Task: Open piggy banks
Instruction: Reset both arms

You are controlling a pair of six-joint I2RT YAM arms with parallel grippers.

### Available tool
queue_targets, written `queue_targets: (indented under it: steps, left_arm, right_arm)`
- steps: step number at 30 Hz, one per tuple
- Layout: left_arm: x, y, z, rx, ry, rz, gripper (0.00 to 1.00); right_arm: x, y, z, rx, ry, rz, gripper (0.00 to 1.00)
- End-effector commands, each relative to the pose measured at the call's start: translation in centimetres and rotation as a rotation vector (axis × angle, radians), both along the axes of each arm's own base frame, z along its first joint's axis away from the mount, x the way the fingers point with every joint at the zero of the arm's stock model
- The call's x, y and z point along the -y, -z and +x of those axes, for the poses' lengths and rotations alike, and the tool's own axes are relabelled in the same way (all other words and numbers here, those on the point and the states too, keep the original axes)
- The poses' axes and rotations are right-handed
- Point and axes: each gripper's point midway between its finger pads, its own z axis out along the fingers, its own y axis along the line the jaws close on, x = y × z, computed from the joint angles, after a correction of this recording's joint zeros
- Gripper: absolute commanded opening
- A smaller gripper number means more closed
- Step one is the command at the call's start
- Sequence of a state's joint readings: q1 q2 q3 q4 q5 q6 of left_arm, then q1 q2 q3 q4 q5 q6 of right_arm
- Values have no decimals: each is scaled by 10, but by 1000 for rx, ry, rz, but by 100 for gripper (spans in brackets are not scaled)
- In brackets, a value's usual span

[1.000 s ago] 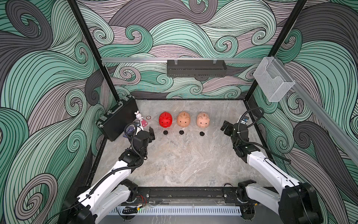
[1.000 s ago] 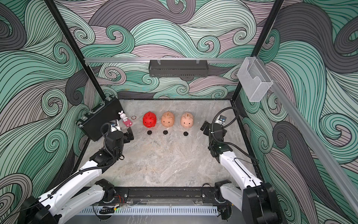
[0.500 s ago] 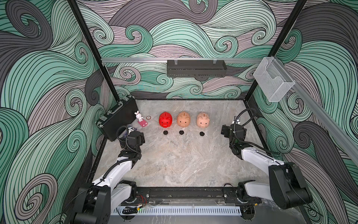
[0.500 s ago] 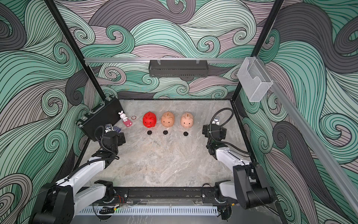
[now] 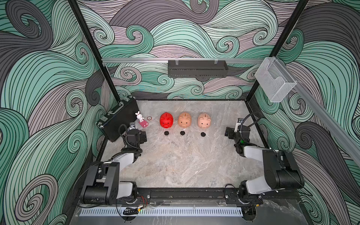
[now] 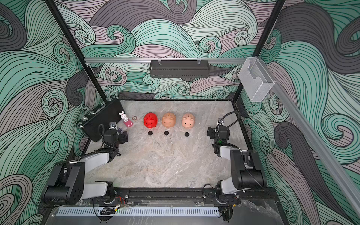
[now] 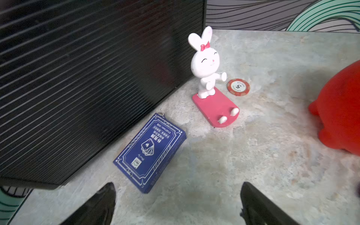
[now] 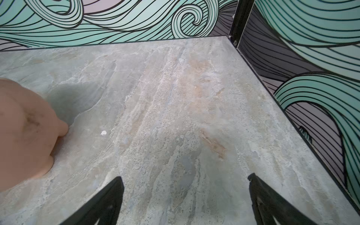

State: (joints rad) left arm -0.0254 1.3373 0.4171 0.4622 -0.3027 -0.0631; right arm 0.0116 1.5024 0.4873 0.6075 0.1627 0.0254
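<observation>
Three piggy banks stand in a row at the back of the table: a red one [image 5: 166, 120], a peach one [image 5: 184, 120] and a pink one [image 5: 204, 120]. A black round plug lies on the table in front of each [image 5: 166, 133] [image 5: 182, 133] [image 5: 203, 134]. My left gripper [image 5: 143, 136] [image 7: 177, 194] is open and holds nothing, low over the table to the left of the red piggy bank [image 7: 341, 113]. My right gripper [image 5: 228, 133] [image 8: 185, 187] is open and holds nothing, to the right of the pink piggy bank [image 8: 23, 132].
A black case [image 5: 116, 118] leans at the left wall. Beside it are a white rabbit figurine [image 5: 139, 116] on a pink base, a poker chip [image 5: 149, 118] and a blue card box [image 7: 150, 152] just ahead of the left fingers. The right wall [image 8: 292, 97] runs close to the right gripper.
Both arms have folded back, their elbows drawn toward the near rail. The grippers have stayed near the table's sides and remain open.
</observation>
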Motion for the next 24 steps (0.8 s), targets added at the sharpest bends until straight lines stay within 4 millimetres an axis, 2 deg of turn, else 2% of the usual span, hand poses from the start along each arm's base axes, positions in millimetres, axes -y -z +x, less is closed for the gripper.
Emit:
queue_targets:
  steps: [1, 7, 24]
  left_arm:
    - [6, -23, 26, 110, 72, -25, 99]
    - [0, 6, 38, 66, 71, -59, 99]
    - [0, 7, 39, 57, 70, -62, 98]
  right_arm:
    - [-13, -12, 8, 53, -79, 27, 99]
    - [-19, -10, 0, 146, -121, 36, 99]
    - [-25, -7, 2, 117, -140, 2, 99]
